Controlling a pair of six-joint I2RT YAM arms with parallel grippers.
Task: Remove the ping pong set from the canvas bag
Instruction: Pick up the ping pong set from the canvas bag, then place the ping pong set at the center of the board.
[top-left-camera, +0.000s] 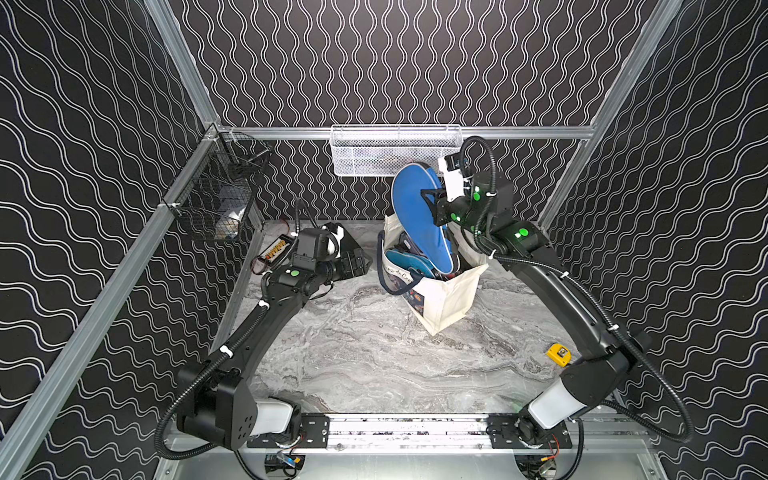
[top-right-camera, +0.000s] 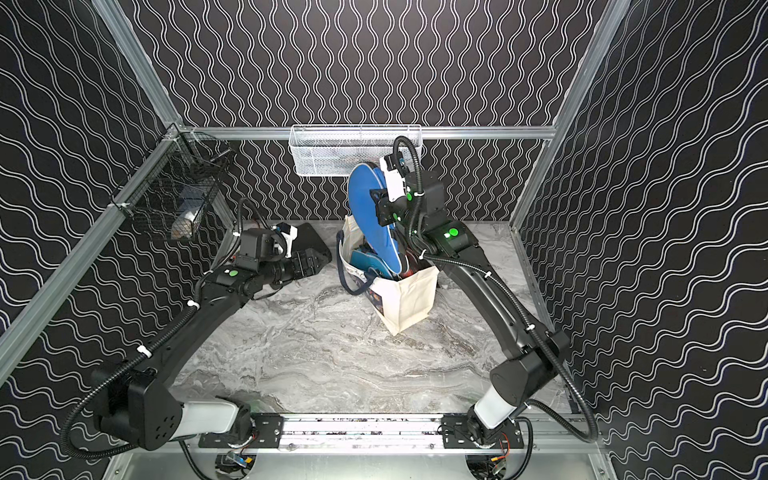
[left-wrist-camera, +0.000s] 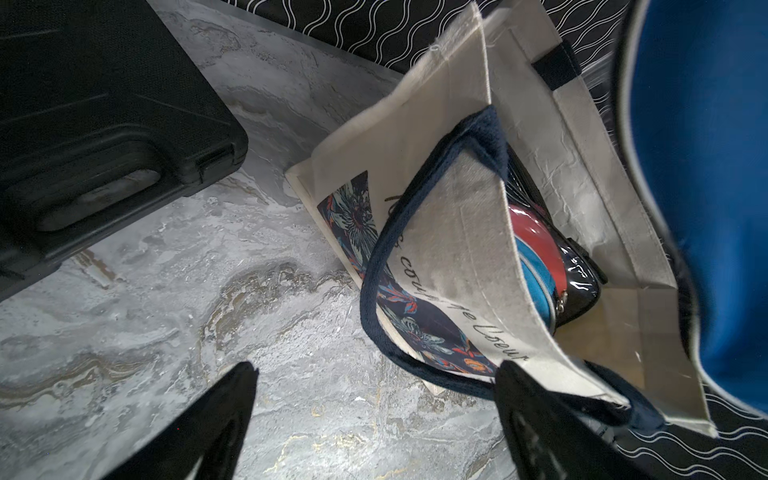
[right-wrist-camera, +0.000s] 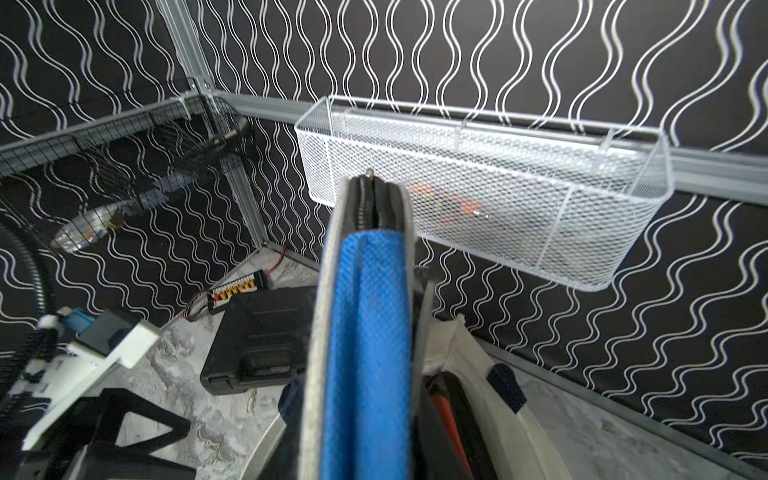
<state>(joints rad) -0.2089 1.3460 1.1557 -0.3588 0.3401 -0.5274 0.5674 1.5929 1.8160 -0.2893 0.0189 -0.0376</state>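
My right claw is clenched on the blue ping pong set, whose lower end sits below the claw inside the mouth of the canvas bag. My left claw stands released beside the bag's rim. Risk: the unpinned bag may catch on the set, rise with it and topple onto the counter; the tilted set may pivot in my grip.

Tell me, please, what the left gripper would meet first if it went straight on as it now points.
Probably the canvas bag: the open left gripper points at its near wall, where the navy handle hangs. Depth is unclear, so the handle may touch first.
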